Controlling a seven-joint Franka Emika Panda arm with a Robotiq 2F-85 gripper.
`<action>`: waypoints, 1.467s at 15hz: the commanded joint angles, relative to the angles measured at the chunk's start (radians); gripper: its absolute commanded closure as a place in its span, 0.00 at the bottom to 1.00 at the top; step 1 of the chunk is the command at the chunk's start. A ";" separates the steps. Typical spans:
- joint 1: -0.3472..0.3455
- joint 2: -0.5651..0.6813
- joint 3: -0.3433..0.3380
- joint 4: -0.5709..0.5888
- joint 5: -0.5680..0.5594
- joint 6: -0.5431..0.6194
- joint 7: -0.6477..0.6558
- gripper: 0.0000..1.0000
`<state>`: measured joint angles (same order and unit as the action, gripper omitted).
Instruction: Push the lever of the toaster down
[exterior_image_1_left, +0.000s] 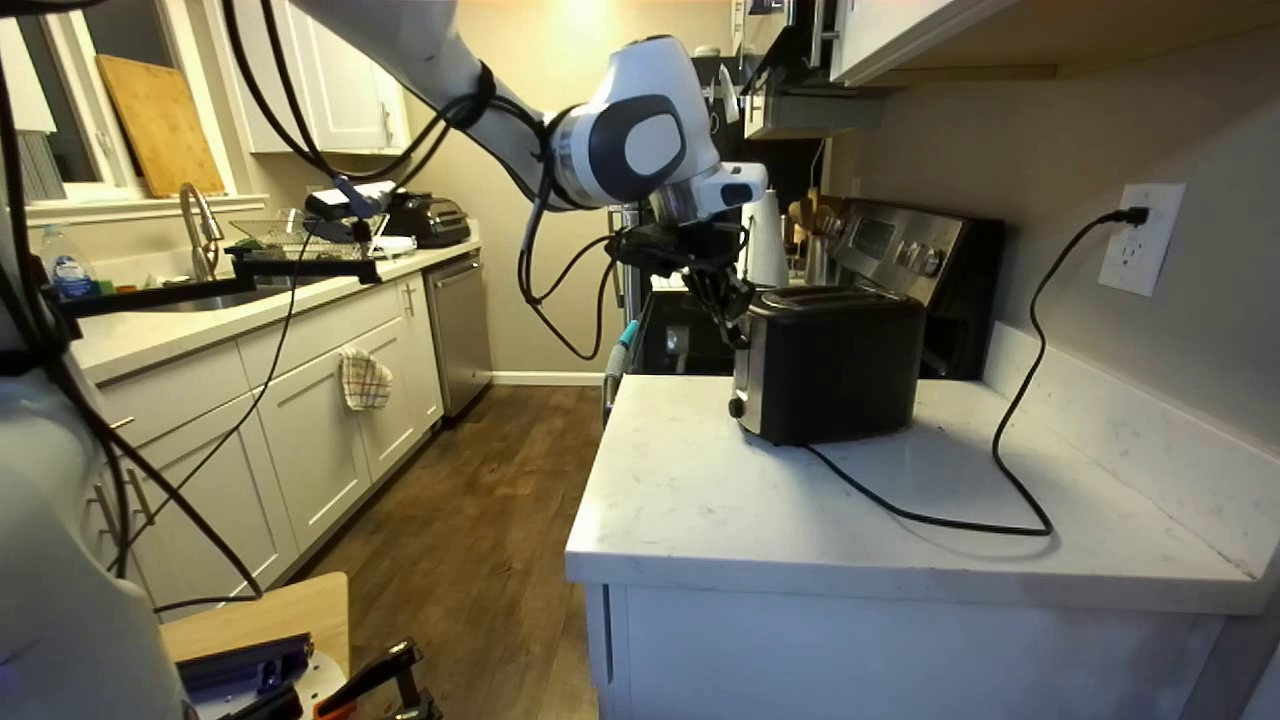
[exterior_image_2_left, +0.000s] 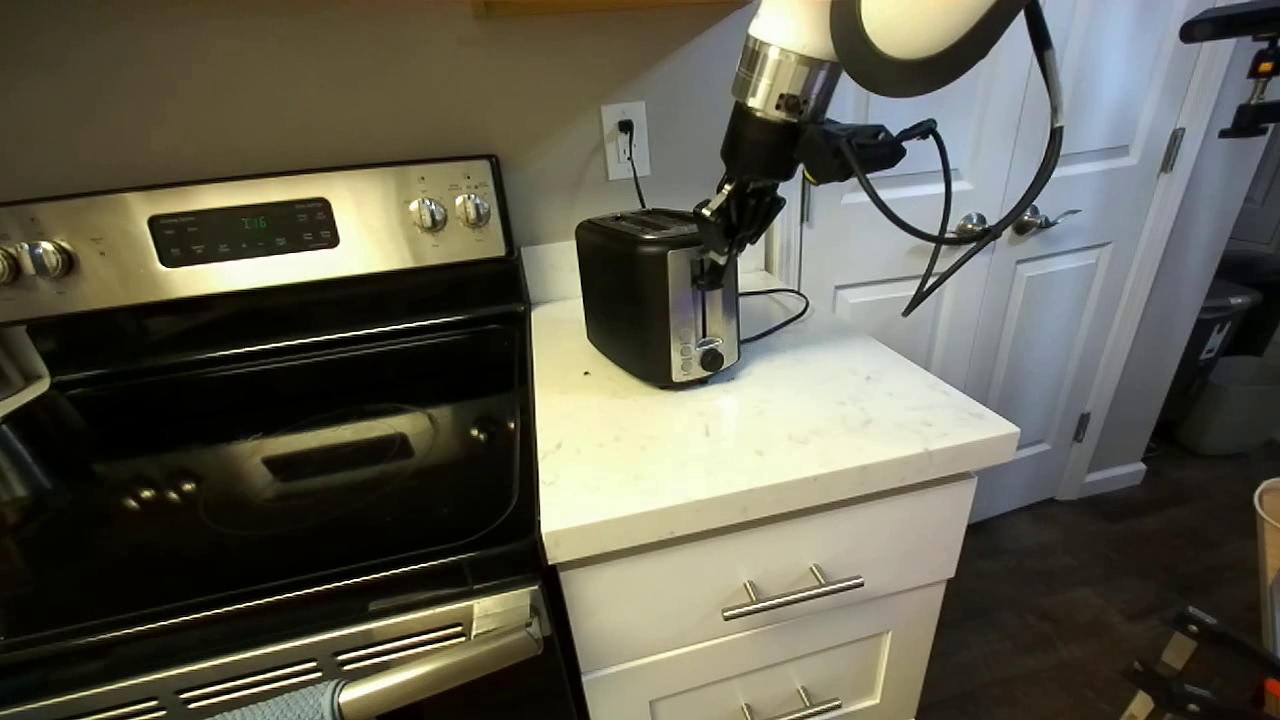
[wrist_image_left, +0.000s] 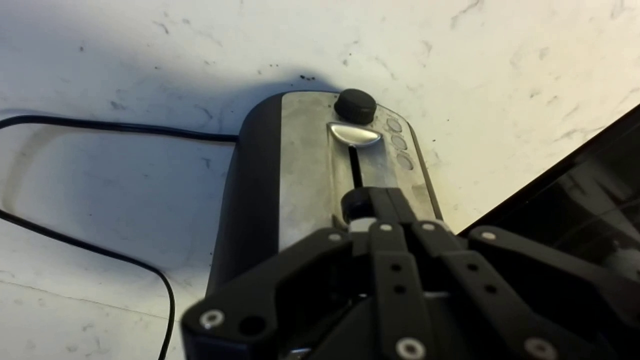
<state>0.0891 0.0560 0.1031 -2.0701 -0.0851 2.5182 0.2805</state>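
Observation:
The black toaster (exterior_image_1_left: 840, 365) stands on the white counter, also in an exterior view (exterior_image_2_left: 628, 300). Its silver end face (wrist_image_left: 305, 190) has a vertical slot. The lever (wrist_image_left: 356, 204), a dark rounded tab, sits high on this slot in the wrist view. My fingertips partly cover it. In both exterior views it cannot be told from the dark fingers. My gripper (wrist_image_left: 390, 202) is shut, its fingertips together with nothing between them. It points down at the upper end face, right beside the lever, also in both exterior views (exterior_image_1_left: 738, 330) (exterior_image_2_left: 716, 262). I cannot tell whether they touch.
A black knob (wrist_image_left: 355, 106) and round buttons (wrist_image_left: 398, 142) sit low on the end face. The power cord (exterior_image_1_left: 935, 518) runs over the counter (exterior_image_1_left: 690, 500) to the wall outlet (exterior_image_1_left: 1140, 240). The stove (exterior_image_2_left: 300, 430) adjoins the counter. A cabinet (exterior_image_1_left: 960, 40) hangs above.

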 joint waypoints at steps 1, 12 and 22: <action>0.009 0.036 -0.009 0.024 -0.021 0.023 -0.002 1.00; 0.011 0.143 -0.036 0.051 -0.033 0.100 -0.002 1.00; 0.055 0.231 -0.079 0.086 -0.167 0.170 0.035 1.00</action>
<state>0.1292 0.1922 0.0548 -2.0373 -0.1804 2.6092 0.2909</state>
